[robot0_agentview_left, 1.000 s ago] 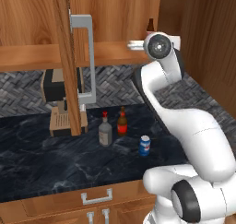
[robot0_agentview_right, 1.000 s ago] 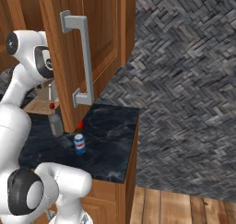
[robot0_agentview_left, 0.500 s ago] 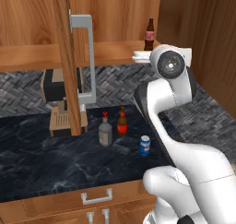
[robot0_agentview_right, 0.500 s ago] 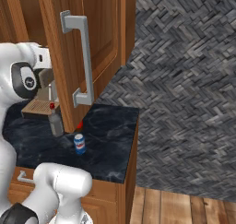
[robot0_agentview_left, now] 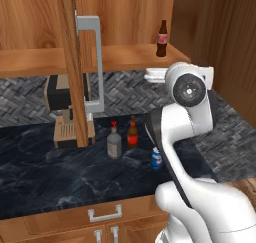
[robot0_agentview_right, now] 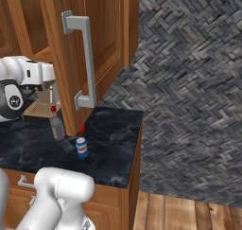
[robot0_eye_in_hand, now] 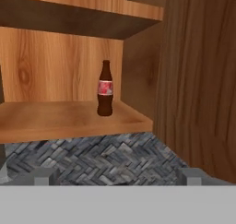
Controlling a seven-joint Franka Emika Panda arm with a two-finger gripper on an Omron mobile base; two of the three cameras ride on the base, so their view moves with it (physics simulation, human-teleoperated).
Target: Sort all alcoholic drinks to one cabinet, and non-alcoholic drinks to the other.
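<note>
You had the gripper (robot0_eye_in_hand: 118,178) spread wide and empty, only its fingertips (robot0_eye_in_hand: 42,176) showing at the bottom of the hand view. The cola bottle (robot0_eye_in_hand: 105,89) stood upright on the cabinet shelf (robot0_eye_in_hand: 69,119), near its right end. On the counter (robot0_agentview_left: 60,177), the liquor bottle (robot0_agentview_left: 114,142) and beer bottle (robot0_agentview_left: 132,132) stood side by side; your arm cut off part of the soda can (robot0_agentview_left: 156,158). The open cabinet door (robot0_agentview_right: 99,44) hid most of the beer bottle from the right.

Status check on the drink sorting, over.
Gripper open, empty, facing the cabinet shelf. Cola bottle upright on it. Liquor bottle, beer bottle, soda can on counter. Nothing blocking.
</note>
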